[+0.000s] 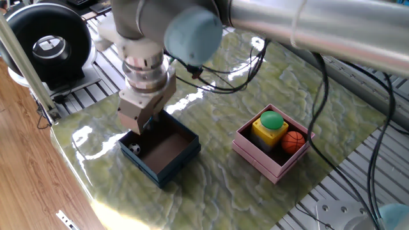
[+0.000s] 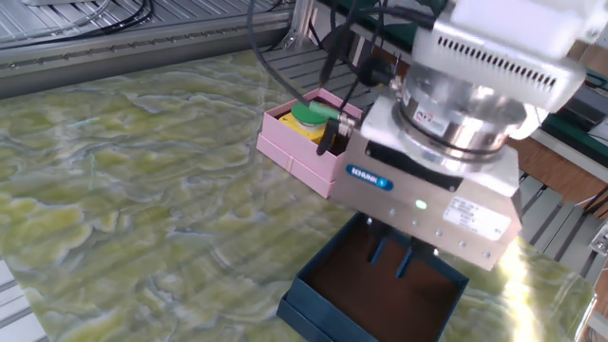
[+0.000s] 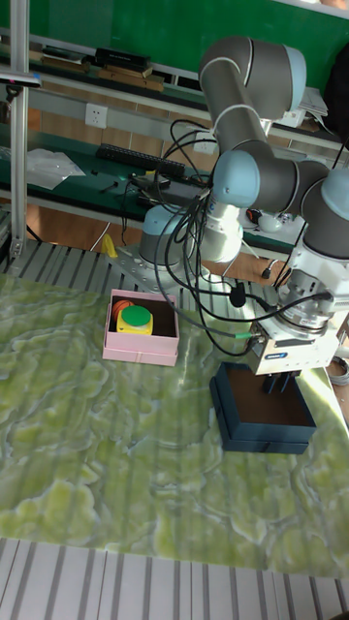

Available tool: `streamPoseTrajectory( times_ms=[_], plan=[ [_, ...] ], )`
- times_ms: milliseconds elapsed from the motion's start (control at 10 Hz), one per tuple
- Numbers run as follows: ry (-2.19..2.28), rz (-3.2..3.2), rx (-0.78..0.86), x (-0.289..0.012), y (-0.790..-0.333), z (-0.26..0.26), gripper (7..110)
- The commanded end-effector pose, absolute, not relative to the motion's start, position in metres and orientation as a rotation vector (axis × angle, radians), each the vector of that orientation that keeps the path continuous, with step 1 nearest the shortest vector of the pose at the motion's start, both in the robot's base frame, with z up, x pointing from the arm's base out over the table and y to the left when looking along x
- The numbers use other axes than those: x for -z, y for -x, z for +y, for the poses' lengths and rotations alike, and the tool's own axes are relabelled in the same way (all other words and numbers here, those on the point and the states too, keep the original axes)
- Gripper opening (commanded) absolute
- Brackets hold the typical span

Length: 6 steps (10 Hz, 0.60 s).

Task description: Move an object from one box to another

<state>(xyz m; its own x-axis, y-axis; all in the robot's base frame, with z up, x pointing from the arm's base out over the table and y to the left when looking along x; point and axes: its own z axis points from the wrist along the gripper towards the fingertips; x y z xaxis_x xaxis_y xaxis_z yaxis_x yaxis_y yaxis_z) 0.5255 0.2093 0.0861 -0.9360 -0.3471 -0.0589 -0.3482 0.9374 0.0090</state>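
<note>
The dark navy-blue box (image 1: 171, 167) sits at the table's left, with a small black-and-white ball (image 1: 135, 149) in its left corner. My gripper (image 1: 140, 128) hangs over the box's back corner, behind the ball. From the other side its two thin fingers (image 2: 378, 251) reach down inside the navy box (image 2: 313, 302), apart, with nothing between them; the gripper (image 2: 391, 264) is open. The pale pink box (image 1: 259, 153) to the right holds a yellow block with a green dome (image 1: 271, 122) and an orange ball (image 1: 291, 142).
A black round device (image 1: 48, 41) stands on the slatted metal frame beyond the mat's left corner. Black cables (image 1: 223, 70) trail from the arm over the mat's far side. The tall fixed view shows both the pink box (image 3: 136, 351) and the navy box (image 3: 254, 441).
</note>
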Motion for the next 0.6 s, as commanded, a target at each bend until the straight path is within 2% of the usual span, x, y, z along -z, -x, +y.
streamPoseTrajectory(
  times_ms=[0, 500],
  plan=[
    [0.562, 3.016, -0.042, -0.076, -0.514, 0.206, 22],
    [0.645, 2.997, -0.091, -0.064, -0.495, 0.227, 22]
  ],
)
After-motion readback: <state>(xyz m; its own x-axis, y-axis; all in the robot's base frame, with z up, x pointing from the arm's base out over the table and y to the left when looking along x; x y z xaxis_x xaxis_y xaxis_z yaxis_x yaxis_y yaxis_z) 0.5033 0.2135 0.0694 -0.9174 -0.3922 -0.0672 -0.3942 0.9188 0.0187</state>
